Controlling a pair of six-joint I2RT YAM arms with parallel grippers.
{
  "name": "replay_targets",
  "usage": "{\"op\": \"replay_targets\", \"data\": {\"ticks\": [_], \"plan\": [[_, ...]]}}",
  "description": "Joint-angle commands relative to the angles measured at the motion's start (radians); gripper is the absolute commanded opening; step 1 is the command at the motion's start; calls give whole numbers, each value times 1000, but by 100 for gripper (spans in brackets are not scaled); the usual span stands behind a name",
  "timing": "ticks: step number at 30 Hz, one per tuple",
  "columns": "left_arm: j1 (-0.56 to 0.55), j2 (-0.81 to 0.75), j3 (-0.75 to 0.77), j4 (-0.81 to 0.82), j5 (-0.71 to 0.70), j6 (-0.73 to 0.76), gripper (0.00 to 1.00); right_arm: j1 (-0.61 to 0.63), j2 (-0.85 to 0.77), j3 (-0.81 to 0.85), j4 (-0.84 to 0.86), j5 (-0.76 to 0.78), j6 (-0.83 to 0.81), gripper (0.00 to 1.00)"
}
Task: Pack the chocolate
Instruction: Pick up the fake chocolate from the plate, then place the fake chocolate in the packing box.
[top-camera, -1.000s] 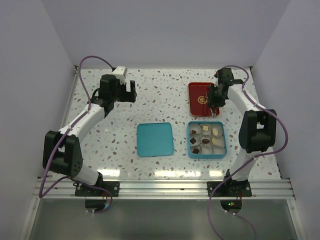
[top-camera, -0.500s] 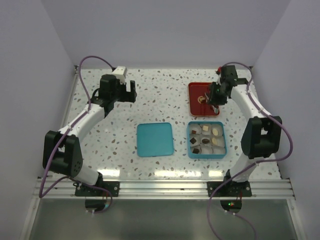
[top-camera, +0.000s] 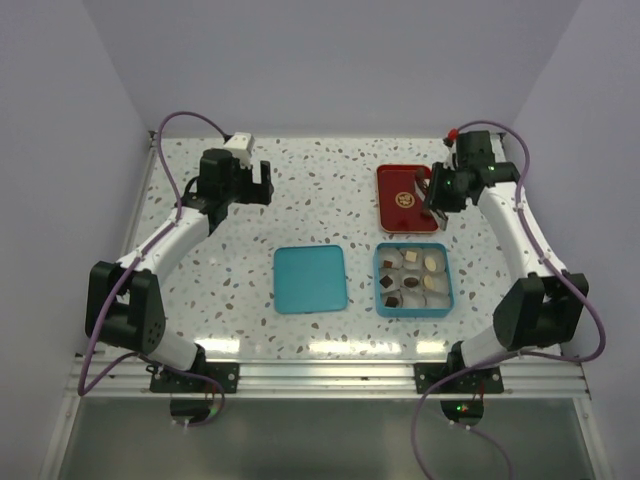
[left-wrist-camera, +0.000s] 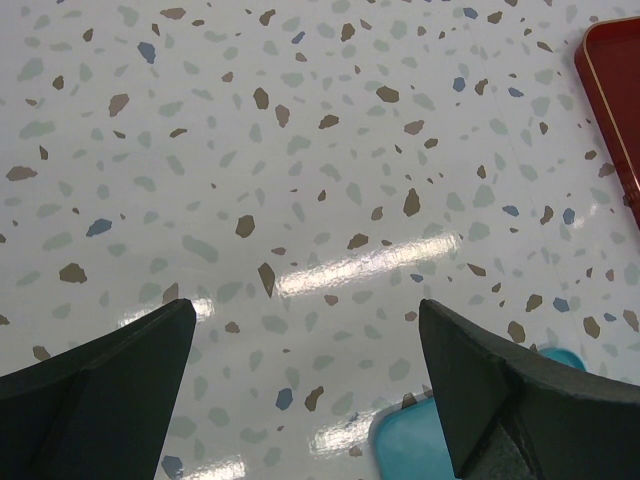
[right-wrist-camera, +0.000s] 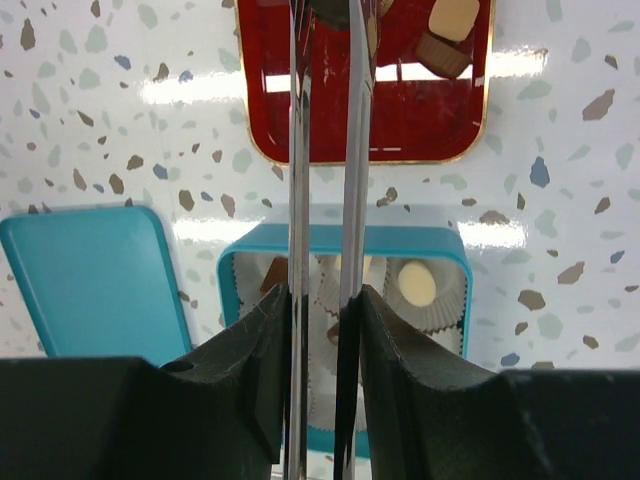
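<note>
Right wrist: right fingers gripped tweezers near red tray.
Left wrist: left fingers gaped apart.
Top external: red tray 12 o'clock from teal box.

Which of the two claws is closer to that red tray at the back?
The right one. The right claw, gripping metal tongs, hangs over the right edge of the red tray. The left claw, wide open, sits far off to the tray's left.
</note>
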Motion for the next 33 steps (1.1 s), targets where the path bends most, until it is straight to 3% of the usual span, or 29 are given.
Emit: {"op": "replay_targets", "data": {"ticks": [1, 18, 33], "plan": [[-4, -30, 14, 31, 15, 1, 100, -2, -82, -14, -69, -35, -16, 21], [-4, -8, 20, 36, 28, -5, 100, -1, -293, 77, -451, -53, -52, 20], [-4, 24, 34, 30, 31, -5, 100, 33, -450, -73, -657, -205, 16, 18]]}}
